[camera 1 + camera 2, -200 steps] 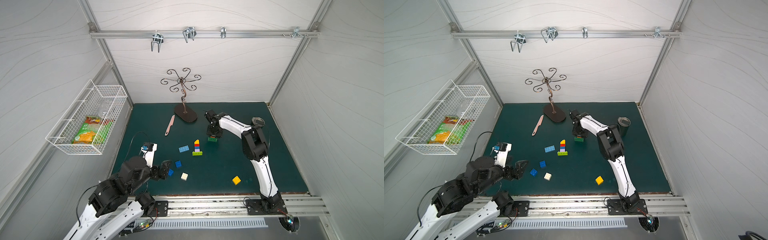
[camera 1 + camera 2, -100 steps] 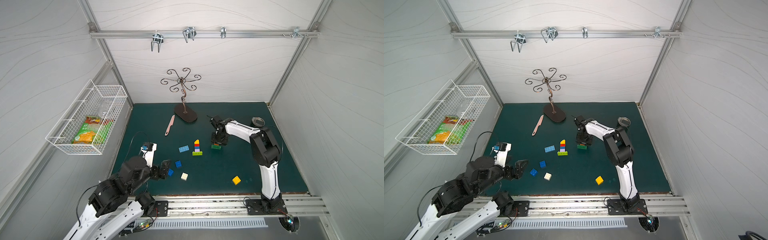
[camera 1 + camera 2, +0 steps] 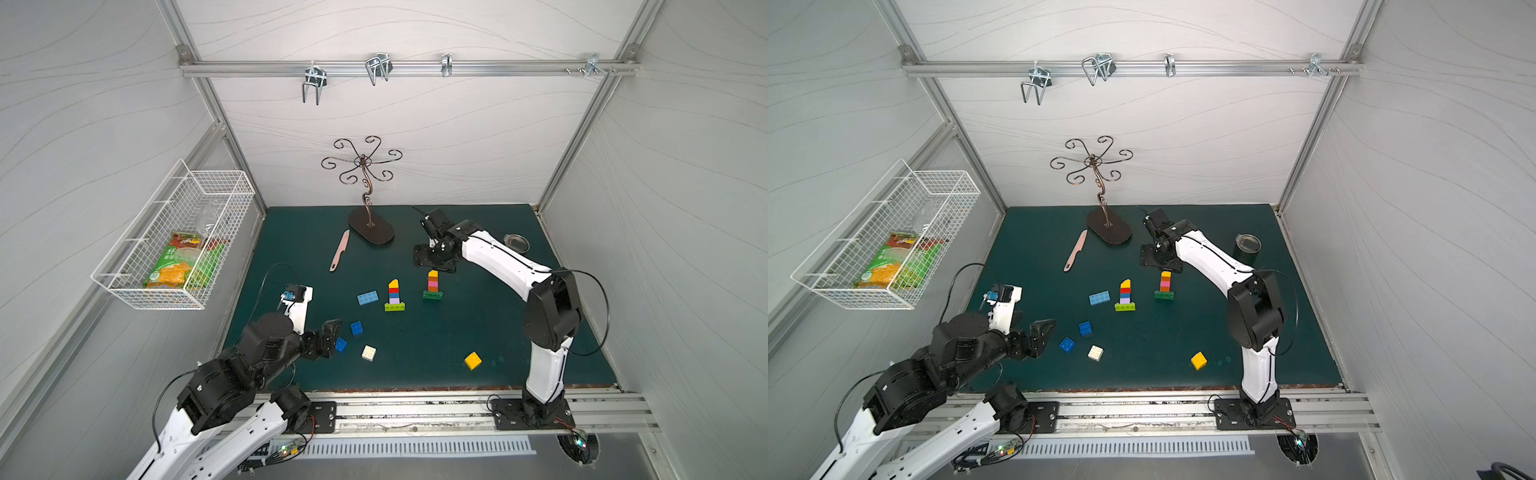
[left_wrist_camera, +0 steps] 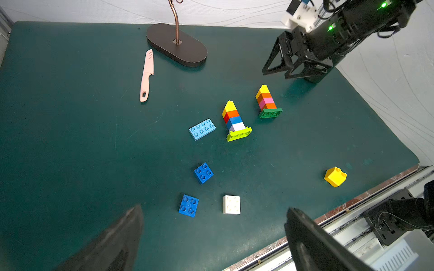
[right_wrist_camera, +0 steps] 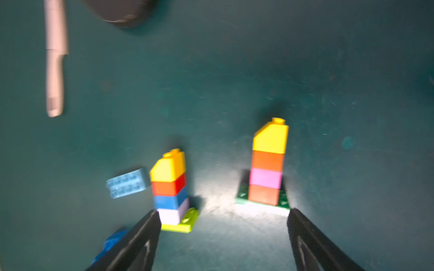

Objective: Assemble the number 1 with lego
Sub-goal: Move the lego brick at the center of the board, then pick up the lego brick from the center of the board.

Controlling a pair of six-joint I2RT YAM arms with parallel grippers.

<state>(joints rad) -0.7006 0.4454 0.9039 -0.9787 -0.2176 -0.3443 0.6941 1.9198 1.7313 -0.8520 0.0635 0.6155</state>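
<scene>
Two lego towers stand mid-mat. One has a dark-green base (image 3: 432, 294) under orange, pink, orange and yellow bricks (image 5: 267, 162). The other has a lime base (image 3: 394, 306) under lilac, blue, red and yellow bricks (image 4: 233, 117). Loose lego lies around them: a light-blue long brick (image 3: 368, 298), two blue squares (image 3: 356, 328) (image 3: 340, 344), a white one (image 3: 368, 353) and a yellow one (image 3: 473, 360). My right gripper (image 3: 434, 262) hangs open just behind the dark-green-based tower, holding nothing. My left gripper (image 4: 213, 210) is open and empty beside the nearer blue square.
A pink plastic knife (image 3: 340, 250) and a curly metal stand on a dark oval base (image 3: 371, 228) sit at the back. A metal cup (image 3: 1247, 247) stands behind the right arm. A wire basket (image 3: 174, 237) hangs on the left wall. The front rail (image 3: 415, 411) borders the mat.
My right gripper carried the dark-green-based tower a little forward, set it on the mat, opened and drew back from it. The left arm has not moved.
</scene>
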